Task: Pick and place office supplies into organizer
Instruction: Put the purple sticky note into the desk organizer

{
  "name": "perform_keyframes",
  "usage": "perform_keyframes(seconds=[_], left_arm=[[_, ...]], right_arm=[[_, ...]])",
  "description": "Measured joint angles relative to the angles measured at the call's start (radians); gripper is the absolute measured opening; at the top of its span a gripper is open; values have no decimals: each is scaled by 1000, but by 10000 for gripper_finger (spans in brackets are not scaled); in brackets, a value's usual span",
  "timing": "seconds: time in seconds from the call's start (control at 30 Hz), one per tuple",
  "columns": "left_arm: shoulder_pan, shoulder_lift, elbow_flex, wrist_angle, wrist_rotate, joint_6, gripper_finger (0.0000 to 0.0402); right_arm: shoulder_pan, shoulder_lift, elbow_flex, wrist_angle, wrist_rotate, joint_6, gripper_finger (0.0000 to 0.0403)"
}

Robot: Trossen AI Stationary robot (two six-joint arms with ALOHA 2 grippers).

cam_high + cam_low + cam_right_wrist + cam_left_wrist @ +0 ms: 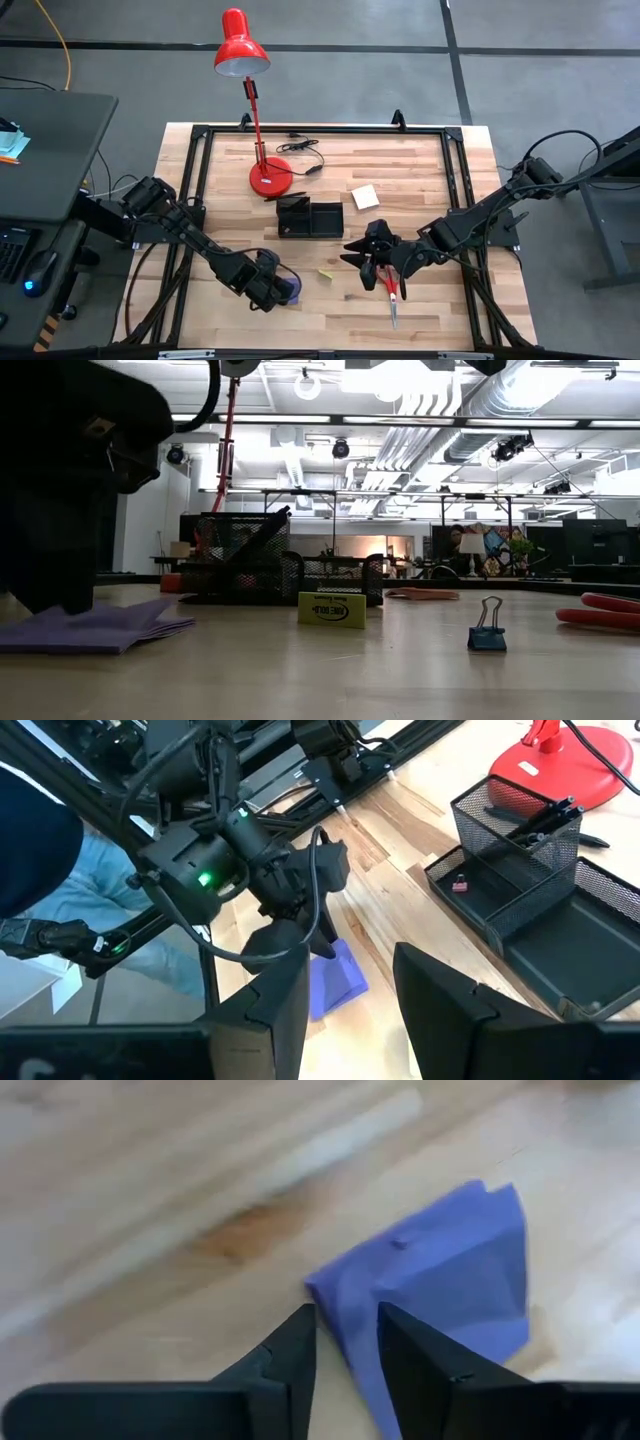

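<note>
**Left gripper on the purple pad near the front edge; right gripper over the scissors**

Left gripper (282, 290) sits low at the front-left of the table (420, 170), its fingers (290, 1355) set narrowly apart astride one edge of the purple note pad (450, 1280); the pad's sheets look fanned and lie on the wood; whether the fingers actually pinch the pad cannot be told. The pad lies near the table's front edge, well clear of the organizer (310, 217); bare wood lies between them.

Right gripper (362, 255) hangs right of centre, jaws spread and holding nothing; it is high over the table, near the handle end of the red-handled scissors (391, 292), which lie flat, blades pointing to the front edge.

Organizer stands mid-table, just in front of the red lamp's (242, 45) round base; dark pens (535, 820) lean in its tall mesh cup; a small pink item lies in the low tray section beside it. Pale yellow note pad (364, 197) lies behind and right of the organizer, apart from it. A small yellow tag (332, 610) and a blue binder clip (487, 635) stand on open wood between the two grippers. Black frame rails run along the table's sides and back.
</note>
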Motion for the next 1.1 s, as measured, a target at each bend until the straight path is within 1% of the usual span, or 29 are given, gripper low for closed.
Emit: perform_keyframes(seconds=[0.3, 0.37, 0.53, 0.67, 0.8, 1.1], left_arm=[[0, 11, 1, 19, -4, -5, 15], [0, 11, 1, 26, -6, -5, 4], [0, 11, 1, 50, -5, -5, 10], [0, 4, 1, 53, -7, -3, 2], [0, -10, 8, 49, -11, 4, 3], [0, -43, 35, 37, -75, 39, 0]], right_arm=[[0, 0, 0, 6, 10, 0, 138], [0, 0, 0, 6, 10, 0, 138], [0, 0, 0, 0, 13, -4, 138], [0, 0, 0, 0, 13, -7, 138], [0, 0, 0, 0, 13, -8, 138], [0, 0, 0, -3, 14, -14, 138]])
